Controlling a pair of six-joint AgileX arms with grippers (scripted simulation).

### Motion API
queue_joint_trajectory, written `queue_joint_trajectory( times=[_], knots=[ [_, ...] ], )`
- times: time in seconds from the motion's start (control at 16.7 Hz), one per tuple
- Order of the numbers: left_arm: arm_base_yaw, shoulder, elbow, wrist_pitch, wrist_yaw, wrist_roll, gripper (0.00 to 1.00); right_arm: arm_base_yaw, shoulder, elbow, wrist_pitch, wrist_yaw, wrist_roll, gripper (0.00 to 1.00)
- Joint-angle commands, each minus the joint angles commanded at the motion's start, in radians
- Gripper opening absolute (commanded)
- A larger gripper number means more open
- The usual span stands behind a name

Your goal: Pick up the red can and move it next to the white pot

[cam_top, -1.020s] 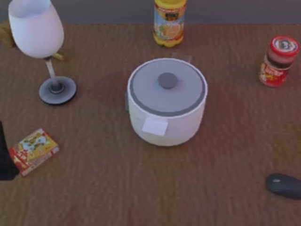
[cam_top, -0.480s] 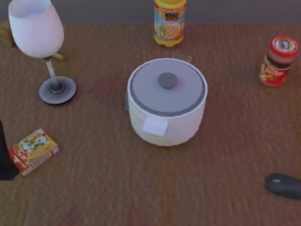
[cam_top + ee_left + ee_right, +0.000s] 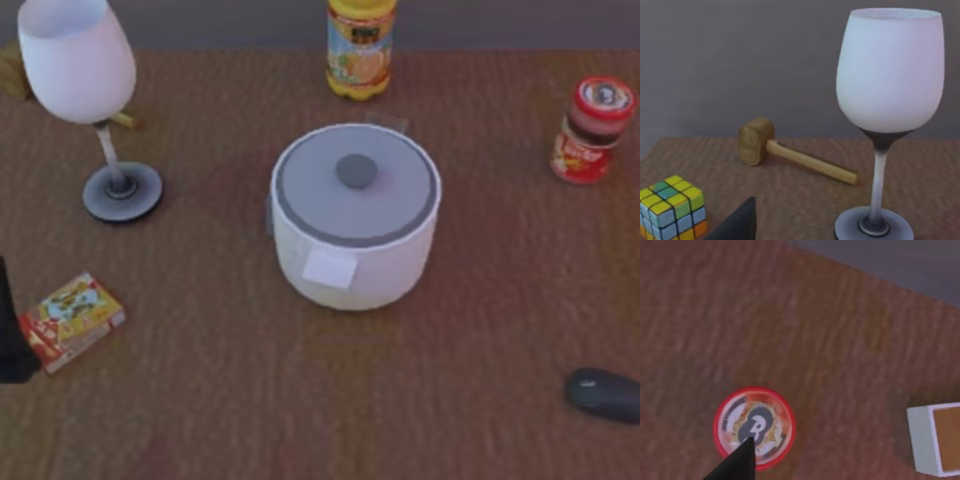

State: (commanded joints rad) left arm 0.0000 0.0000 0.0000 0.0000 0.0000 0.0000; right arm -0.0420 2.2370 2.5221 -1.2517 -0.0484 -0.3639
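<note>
The red can stands upright near the table's right edge, well to the right of the white pot. The pot sits at the table's middle with its grey lid on. In the right wrist view the can's red-rimmed white top shows from above, with a dark tip of my right gripper overlapping its near side. In the top view a dark object is low at the right edge, far in front of the can and apart from it. My left arm stays parked at the left edge.
An orange juice bottle stands behind the pot. A white wine glass is at the back left, with a wooden mallet and a colour cube near it. A card box lies front left. A white box shows beside the can.
</note>
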Motion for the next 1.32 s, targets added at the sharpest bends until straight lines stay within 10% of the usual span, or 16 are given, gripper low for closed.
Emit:
queue_joint_trajectory(
  times=[0.6,1.32],
  knots=[
    [0.0,0.0,0.0,0.0,0.0,0.0,1.0,0.053,0.503,0.338,-0.273,-0.045,-0.124,1.0],
    [0.0,0.0,0.0,0.0,0.0,0.0,1.0,0.058,0.465,0.142,-0.116,-0.045,-0.119,1.0]
  ],
)
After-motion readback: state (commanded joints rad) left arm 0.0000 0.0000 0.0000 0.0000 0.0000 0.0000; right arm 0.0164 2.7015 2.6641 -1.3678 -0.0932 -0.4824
